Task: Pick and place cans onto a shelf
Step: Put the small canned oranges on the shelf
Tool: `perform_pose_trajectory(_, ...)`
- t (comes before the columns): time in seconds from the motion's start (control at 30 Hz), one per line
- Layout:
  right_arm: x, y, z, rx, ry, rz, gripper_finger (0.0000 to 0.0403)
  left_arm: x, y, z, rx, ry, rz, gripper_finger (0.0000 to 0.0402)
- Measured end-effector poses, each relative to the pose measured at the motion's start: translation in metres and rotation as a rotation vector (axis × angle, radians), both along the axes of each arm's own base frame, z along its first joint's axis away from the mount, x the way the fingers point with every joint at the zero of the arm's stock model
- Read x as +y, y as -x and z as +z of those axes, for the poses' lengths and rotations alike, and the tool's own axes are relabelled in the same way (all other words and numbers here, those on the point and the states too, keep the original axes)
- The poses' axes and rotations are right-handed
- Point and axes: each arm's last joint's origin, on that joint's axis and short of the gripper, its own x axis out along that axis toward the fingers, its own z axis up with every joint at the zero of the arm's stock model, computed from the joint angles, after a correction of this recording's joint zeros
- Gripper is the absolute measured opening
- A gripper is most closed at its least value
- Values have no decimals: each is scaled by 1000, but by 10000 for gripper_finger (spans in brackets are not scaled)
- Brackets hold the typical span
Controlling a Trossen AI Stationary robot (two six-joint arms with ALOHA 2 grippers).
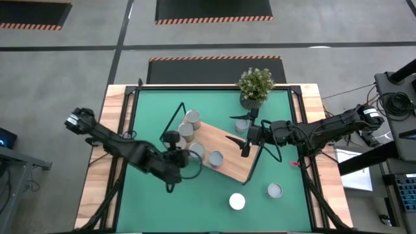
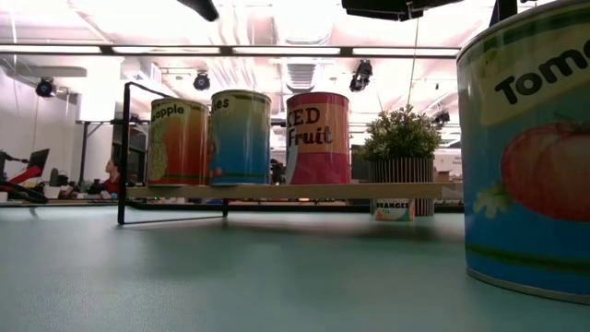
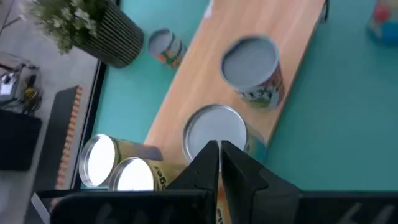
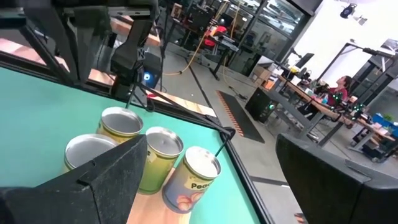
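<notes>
The shelf [image 1: 231, 155] is a light-wood board lying slantwise on the green mat. Several cans stand on it: three at its far left end [image 1: 192, 117] [image 1: 186, 130] and two nearer the middle [image 1: 197, 151] [image 1: 216, 158]. In the low view they stand in a row [image 2: 240, 136]. My left gripper [image 3: 219, 152] is shut and hangs above a silver-topped can [image 3: 214, 129], holding nothing; in the high view it [image 1: 184, 156] is by the shelf's near left side. My right gripper [image 1: 244, 135] is open and level over the shelf's right end, its wide fingers [image 4: 106, 180] empty.
Loose cans stand on the mat: a white-topped one [image 1: 237, 201] and a grey-topped one [image 1: 274, 190] near the front, and one [image 1: 242, 125] by the potted plant [image 1: 255, 84] at the back. A large tomato can [image 2: 525, 157] fills the low view's right.
</notes>
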Motion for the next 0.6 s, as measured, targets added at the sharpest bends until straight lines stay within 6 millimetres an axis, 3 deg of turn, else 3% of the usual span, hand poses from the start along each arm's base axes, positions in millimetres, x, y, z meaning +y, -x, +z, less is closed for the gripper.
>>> perform_pose_trajectory(0.27,2,-1,10,-74,-83,7,343,14,33,3,-320,20,-179,0)
perform_pose_trajectory(0.47,5,-2,18,-127,-280,12,343,28,59,-8,-504,-1,-241,0)
perform_pose_trajectory(0.6,7,-11,28,-72,-407,-12,342,37,74,-14,-553,-19,-257,0)
